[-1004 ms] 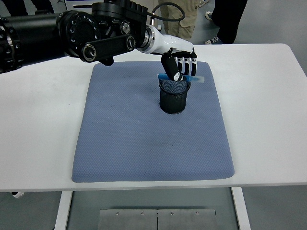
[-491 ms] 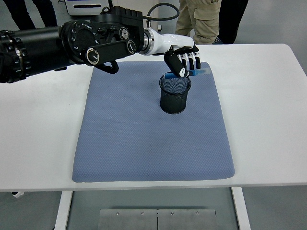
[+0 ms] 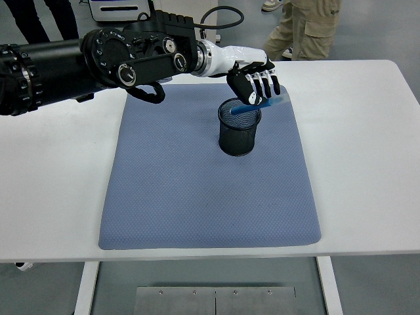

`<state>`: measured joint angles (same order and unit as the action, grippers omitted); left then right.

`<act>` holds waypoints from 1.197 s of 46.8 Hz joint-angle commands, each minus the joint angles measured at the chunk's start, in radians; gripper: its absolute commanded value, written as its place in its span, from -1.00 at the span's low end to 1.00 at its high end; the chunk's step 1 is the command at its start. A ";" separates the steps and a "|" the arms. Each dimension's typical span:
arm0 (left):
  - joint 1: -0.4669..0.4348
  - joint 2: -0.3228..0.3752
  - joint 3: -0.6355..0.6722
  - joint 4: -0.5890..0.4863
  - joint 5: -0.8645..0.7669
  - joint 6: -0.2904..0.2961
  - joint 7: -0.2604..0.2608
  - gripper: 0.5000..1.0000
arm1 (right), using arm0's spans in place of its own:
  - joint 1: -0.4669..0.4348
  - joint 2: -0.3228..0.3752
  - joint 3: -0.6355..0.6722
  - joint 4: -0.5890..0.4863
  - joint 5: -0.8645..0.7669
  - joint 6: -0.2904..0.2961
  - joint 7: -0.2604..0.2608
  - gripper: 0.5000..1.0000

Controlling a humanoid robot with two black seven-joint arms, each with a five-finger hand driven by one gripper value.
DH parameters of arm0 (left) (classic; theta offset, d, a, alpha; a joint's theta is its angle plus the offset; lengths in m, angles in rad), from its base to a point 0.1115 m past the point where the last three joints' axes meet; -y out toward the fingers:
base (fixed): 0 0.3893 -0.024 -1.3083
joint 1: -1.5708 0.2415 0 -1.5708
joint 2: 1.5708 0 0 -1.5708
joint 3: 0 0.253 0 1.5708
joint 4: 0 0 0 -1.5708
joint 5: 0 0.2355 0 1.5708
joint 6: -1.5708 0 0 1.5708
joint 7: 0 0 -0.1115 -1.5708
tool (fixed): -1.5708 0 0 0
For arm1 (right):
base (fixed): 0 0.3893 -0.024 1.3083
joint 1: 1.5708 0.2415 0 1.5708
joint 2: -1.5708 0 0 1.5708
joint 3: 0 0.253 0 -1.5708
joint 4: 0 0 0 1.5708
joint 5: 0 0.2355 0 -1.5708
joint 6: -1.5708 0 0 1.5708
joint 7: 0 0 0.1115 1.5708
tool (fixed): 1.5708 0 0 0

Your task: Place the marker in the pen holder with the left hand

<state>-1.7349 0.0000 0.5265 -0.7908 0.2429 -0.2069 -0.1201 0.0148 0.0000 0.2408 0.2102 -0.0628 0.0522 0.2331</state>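
Robot arm work at a white table (image 3: 59, 170), seen from the head view: the left arm reaches in from the left edge and crosses the far half of the table, its hand (image 3: 256, 82) poised just above and behind a black mesh pen holder (image 3: 239, 128). The hand's fingers (image 3: 266, 84) hang down side by side, loosely spread, and are still around a blue marker with the thumb. The blue marker (image 3: 252, 105) is held tilted over the holder's far right rim, one end dipping inside the mesh cup and the other poking out to the right beneath the fingertips. The holder stands upright on a blue-grey mat (image 3: 190, 190) that covers the middle of the table, placed in the mat's far right part, well apart from the near edge. The mat lies flat with its near corners close to the table's near edge. At the far side of the table, a person (image 3: 305, 29) in tan trousers stands right of centre, seen only from the waist down, and dark-trousered legs (image 3: 39, 20) show at the far left corner. A black cable (image 3: 226, 13) loops up behind the arm's wrist.
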 commanded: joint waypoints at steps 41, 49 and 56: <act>0.153 0.075 -0.143 0.159 -0.117 0.084 0.002 1.00 | -0.001 0.000 0.000 0.000 0.000 0.000 0.000 1.00; 0.261 0.072 -0.221 0.163 -0.157 0.343 -0.007 1.00 | 0.001 0.000 0.000 0.000 0.000 0.000 0.000 1.00; 0.342 0.090 -0.325 0.162 -0.158 0.350 -0.096 1.00 | -0.001 0.000 0.000 0.000 0.000 0.000 0.000 1.00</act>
<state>-1.4247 0.0785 0.2469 -0.6275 0.0844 0.1427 -0.1722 0.0146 0.0000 0.2409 0.2101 -0.0629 0.0522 0.2327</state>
